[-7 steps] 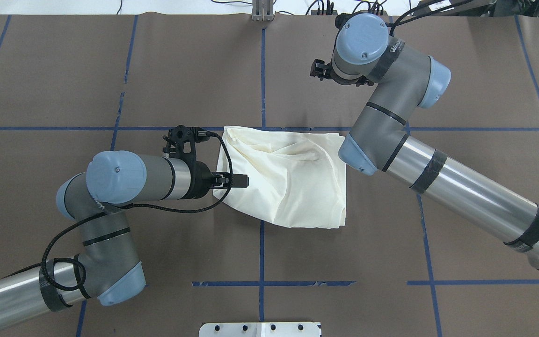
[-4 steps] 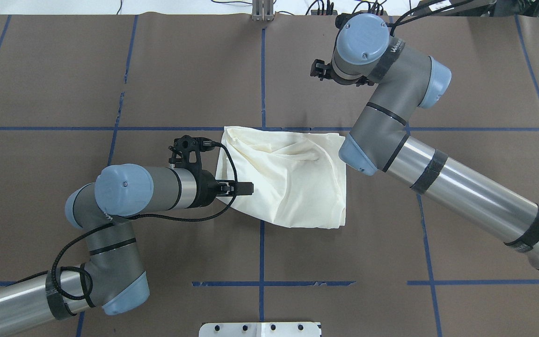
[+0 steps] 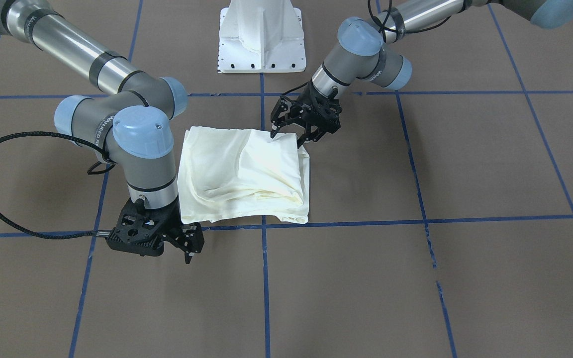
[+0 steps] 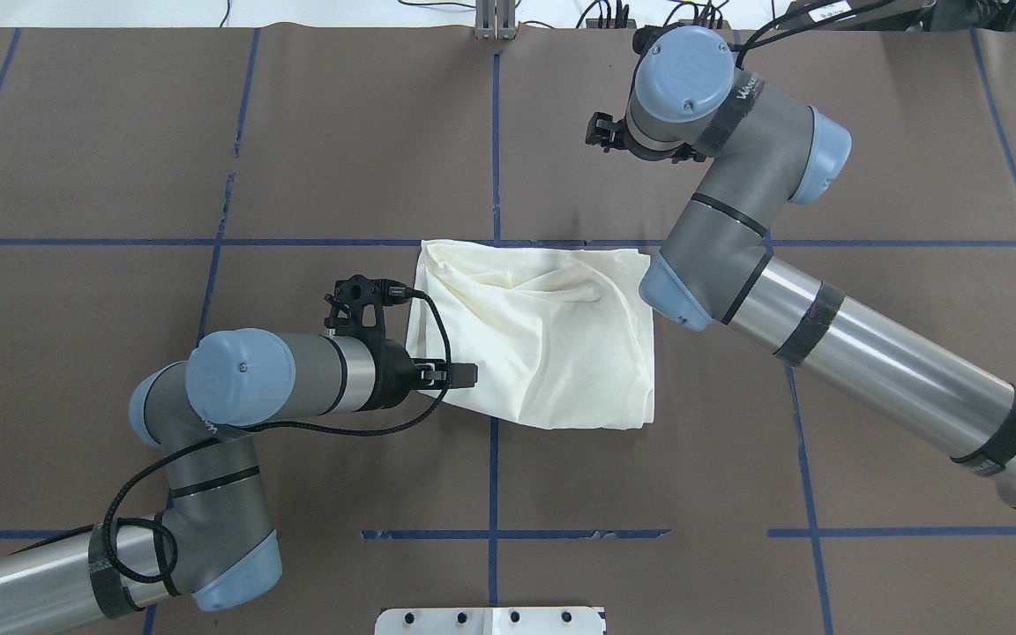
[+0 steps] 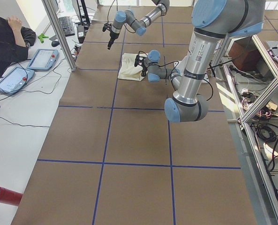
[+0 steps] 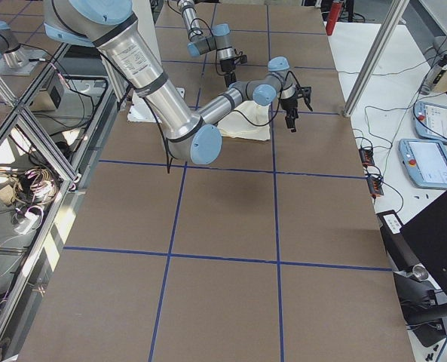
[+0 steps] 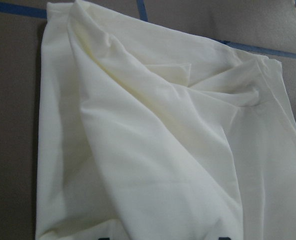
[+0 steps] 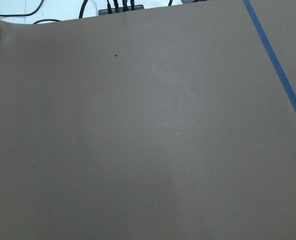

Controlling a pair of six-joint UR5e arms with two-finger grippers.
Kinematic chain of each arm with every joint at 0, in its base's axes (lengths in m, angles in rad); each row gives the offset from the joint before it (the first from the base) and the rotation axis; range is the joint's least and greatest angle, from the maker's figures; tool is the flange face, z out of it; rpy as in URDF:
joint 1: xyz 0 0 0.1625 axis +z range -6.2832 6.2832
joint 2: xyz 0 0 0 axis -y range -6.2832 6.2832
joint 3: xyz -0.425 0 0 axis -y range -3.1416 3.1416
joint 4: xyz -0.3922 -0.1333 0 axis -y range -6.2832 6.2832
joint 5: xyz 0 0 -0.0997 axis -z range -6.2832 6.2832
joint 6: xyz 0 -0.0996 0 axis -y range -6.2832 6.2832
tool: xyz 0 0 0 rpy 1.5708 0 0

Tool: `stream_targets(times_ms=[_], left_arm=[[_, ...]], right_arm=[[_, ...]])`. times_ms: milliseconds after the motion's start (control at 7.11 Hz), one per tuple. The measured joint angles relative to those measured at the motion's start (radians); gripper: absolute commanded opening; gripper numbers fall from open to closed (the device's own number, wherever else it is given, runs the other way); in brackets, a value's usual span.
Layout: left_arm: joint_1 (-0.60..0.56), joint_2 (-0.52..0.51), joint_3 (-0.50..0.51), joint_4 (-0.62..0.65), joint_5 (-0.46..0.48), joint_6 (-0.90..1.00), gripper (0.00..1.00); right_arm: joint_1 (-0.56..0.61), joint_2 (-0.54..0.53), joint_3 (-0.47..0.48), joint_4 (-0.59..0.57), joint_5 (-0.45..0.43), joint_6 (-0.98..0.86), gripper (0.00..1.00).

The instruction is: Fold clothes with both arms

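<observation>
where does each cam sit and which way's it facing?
Front: across table, facing back, steeply down; left arm, right arm, shirt.
Overhead: behind arms, looking forward-down; both arms.
Left side: left end; left arm near.
Right side: right end; right arm near.
Left wrist: onto shirt; left jaws' tips.
Right wrist: table; no body.
Front, overhead share shirt.

A brown counter (image 4: 340, 132) is marked into squares by blue tape lines (image 4: 493, 476). A white pedestal base (image 3: 261, 37) stands at its edge. Off the counter, an operator (image 5: 7, 40) in black is beside two tablets (image 5: 42, 58) (a red cylinder (image 5: 5, 194) lies nearer the camera).
</observation>
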Motion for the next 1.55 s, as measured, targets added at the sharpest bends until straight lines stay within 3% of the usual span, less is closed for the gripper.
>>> stream_targets(times_ms=[281,562,984,1125,1265,1547], left_arm=[[0.002,0.009,-0.002,-0.001,0.000,0.003,0.34],[0.002,0.021,-0.001,-0.001,0.000,0.005,0.34],[0.002,0.057,-0.003,-0.024,0.000,0.014,0.24],[0.002,0.073,-0.002,-0.053,0.000,0.018,0.04],[0.002,0.084,-0.001,-0.075,0.000,0.019,0.00],[0.002,0.092,0.001,-0.087,0.000,0.018,0.00]], right_arm=[[0.000,0.001,0.000,0.000,-0.001,0.000,1.00],[0.000,0.001,0.000,0.001,-0.001,0.000,1.00],[0.000,0.001,0.000,0.000,-0.002,0.000,1.00],[0.000,0.000,0.000,0.000,-0.002,0.000,1.00],[0.000,0.000,0.000,0.000,-0.002,0.000,1.00],[0.000,0.000,0.000,0.000,-0.002,0.000,1.00]])
